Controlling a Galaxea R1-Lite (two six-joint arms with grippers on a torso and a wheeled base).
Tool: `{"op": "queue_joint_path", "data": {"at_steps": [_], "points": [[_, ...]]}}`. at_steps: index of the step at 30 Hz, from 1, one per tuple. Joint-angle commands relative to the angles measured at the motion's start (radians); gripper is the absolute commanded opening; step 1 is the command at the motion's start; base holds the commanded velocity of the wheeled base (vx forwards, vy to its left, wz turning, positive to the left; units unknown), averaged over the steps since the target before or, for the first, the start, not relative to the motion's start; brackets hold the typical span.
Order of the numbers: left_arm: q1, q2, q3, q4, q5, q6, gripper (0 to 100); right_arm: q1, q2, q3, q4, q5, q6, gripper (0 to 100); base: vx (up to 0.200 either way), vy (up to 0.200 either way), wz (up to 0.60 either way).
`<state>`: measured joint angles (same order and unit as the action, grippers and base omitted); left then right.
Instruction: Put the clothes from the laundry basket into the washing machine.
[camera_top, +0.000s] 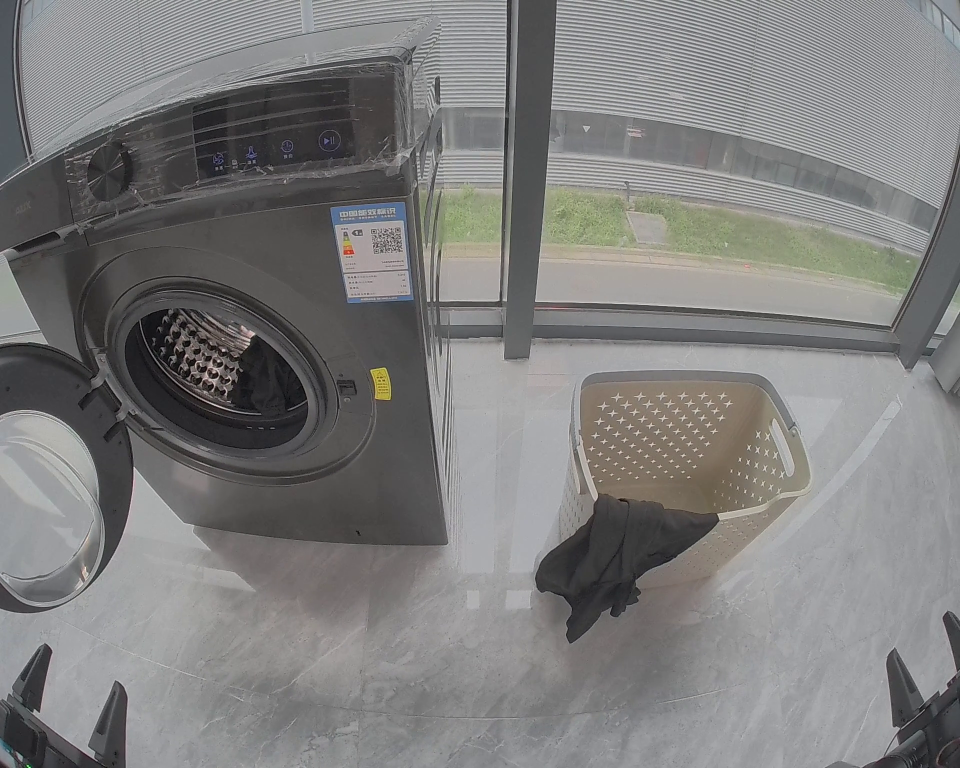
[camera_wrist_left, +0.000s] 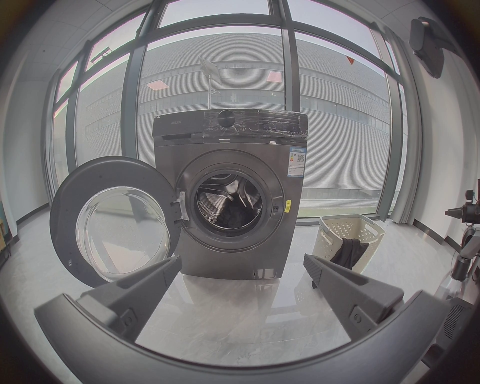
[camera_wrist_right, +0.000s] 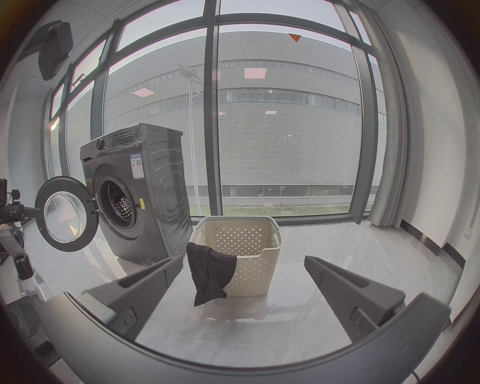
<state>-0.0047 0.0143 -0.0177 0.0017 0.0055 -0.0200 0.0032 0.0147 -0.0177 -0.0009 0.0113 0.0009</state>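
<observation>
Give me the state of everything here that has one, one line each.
Washer door: wide open.
Drum: dark cloth inside.
Basket: upright on floor.
Dark garment: draped over the basket's rim, hanging outside.
Left gripper: open, empty.
Right gripper: open, empty.

The washing machine's drum mouth (camera_top: 215, 372) stands unblocked, its door (camera_top: 55, 480) swung wide to the left; something dark, perhaps cloth, lies inside. Bare floor (camera_top: 400, 640) separates it from the laundry basket (camera_top: 660, 420), whose near rim a dark garment (camera_top: 612, 560) drapes.
</observation>
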Motion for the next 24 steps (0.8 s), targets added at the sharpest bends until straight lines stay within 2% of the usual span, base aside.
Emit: {"op": "queue_joint_path", "data": {"at_steps": [1,11,16,18,19,21,22,24], "points": [[0.000,-0.013,0.015,0.000,0.002,0.000,100,0.001,-0.015,0.016,0.001,-0.001,0.001,100,0.000,0.000,0.00],[0.000,-0.013,0.015,0.000,0.004,0.000,100,-0.003,-0.015,0.016,0.001,0.006,-0.007,100,0.000,-0.200,0.00],[0.000,-0.013,0.015,0.000,0.005,0.002,100,-0.005,-0.015,0.018,-0.001,-0.022,0.005,100,0.000,-0.200,0.00],[0.000,-0.013,0.015,0.000,0.004,0.000,100,-0.005,-0.015,0.018,-0.004,-0.022,0.005,100,0.000,0.000,0.00],[0.000,-0.013,0.015,0.000,0.004,0.000,100,-0.003,-0.015,-0.001,-0.019,-0.022,0.004,100,0.000,0.000,0.00],[0.000,-0.013,0.015,0.000,0.004,0.002,100,0.001,-0.015,-0.107,-0.062,-0.022,0.002,100,0.000,0.000,0.00],[0.000,-0.013,0.015,0.000,0.004,0.002,100,0.008,-0.002,-0.243,-0.061,-0.027,0.013,100,0.000,0.000,0.00],[0.000,-0.013,0.015,0.000,0.002,0.005,100,0.015,0.073,-0.361,0.001,-0.019,0.013,100,0.000,0.000,0.00]]}}
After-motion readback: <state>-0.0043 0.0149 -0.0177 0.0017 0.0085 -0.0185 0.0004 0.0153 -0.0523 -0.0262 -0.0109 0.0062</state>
